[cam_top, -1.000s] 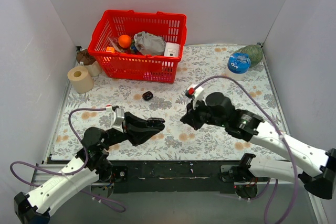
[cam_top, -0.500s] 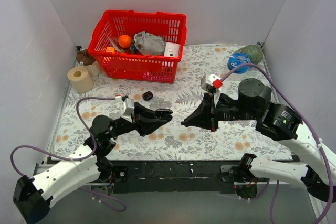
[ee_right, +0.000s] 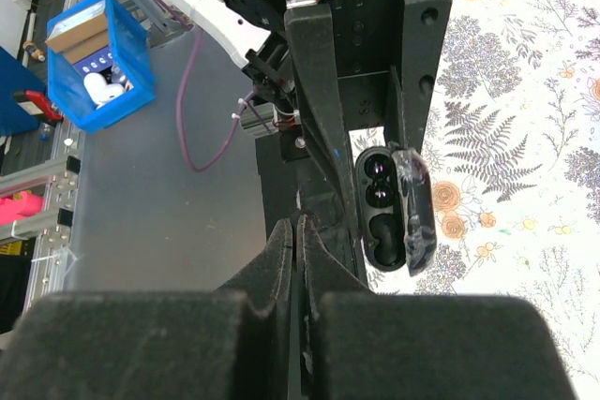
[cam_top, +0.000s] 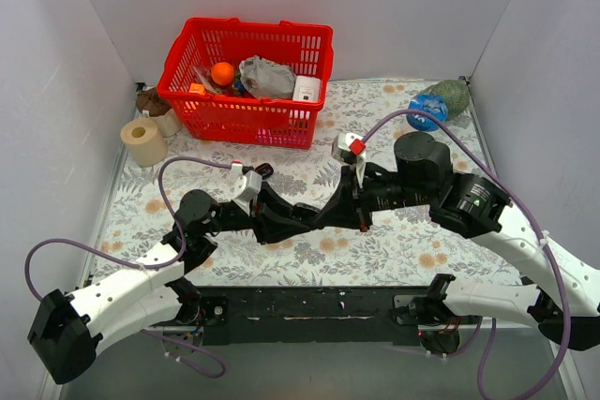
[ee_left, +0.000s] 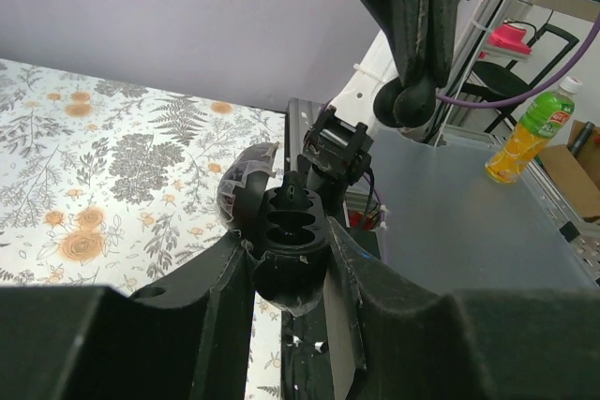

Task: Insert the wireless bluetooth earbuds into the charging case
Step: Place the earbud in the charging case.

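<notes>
My left gripper (ee_left: 286, 259) is shut on the open black charging case (ee_left: 286, 222), which it holds above the mat with its pockets facing up and its lid (ee_left: 246, 180) swung to the left. The case also shows in the right wrist view (ee_right: 386, 213), with a dark shape in its lower pocket. My right gripper (ee_right: 298, 224) is shut, its tips just beside the case. In the left wrist view a small black rounded earbud (ee_left: 408, 102) shows pinched at the right gripper's tips, above and right of the case. In the top view both grippers (cam_top: 309, 215) meet mid-table. A small black piece (cam_top: 265, 171) lies on the mat behind them.
A red basket (cam_top: 246, 124) with several items stands at the back left. Two paper rolls (cam_top: 143, 140) are left of it. A blue item (cam_top: 427, 111) and a green object (cam_top: 453, 96) sit at the back right. White walls enclose the floral mat.
Both arms have moved toward each other above mid-table. My right gripper rose higher and turned; its tips now reach the case held by my left gripper.
</notes>
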`<control>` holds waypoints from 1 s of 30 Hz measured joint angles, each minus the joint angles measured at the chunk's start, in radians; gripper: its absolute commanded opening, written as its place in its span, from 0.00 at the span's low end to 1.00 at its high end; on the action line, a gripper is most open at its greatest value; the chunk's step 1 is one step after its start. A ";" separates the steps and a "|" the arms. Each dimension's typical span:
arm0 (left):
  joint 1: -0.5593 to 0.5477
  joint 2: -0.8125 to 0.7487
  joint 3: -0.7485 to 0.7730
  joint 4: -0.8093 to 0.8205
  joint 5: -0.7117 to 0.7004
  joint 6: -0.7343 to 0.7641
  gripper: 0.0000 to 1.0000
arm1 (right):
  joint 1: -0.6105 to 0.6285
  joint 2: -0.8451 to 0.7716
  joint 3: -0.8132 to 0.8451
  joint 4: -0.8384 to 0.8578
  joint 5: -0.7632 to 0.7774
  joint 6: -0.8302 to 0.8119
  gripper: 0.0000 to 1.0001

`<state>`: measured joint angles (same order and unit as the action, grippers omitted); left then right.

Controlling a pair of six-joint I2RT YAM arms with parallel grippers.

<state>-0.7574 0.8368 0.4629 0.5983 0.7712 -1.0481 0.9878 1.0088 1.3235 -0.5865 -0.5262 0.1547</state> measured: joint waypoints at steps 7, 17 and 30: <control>0.000 0.013 0.030 -0.042 0.032 0.000 0.00 | 0.000 0.056 0.000 0.008 -0.005 0.000 0.01; 0.000 0.024 0.030 -0.064 0.062 0.000 0.00 | 0.000 0.093 0.000 0.006 0.004 -0.002 0.01; 0.000 0.024 0.030 -0.077 0.079 0.003 0.00 | 0.000 0.133 0.000 0.006 0.027 -0.001 0.01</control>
<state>-0.7574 0.8604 0.4931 0.5213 0.8497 -1.0447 0.9882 1.1416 1.3239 -0.5808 -0.4995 0.1539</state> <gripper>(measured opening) 0.289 0.031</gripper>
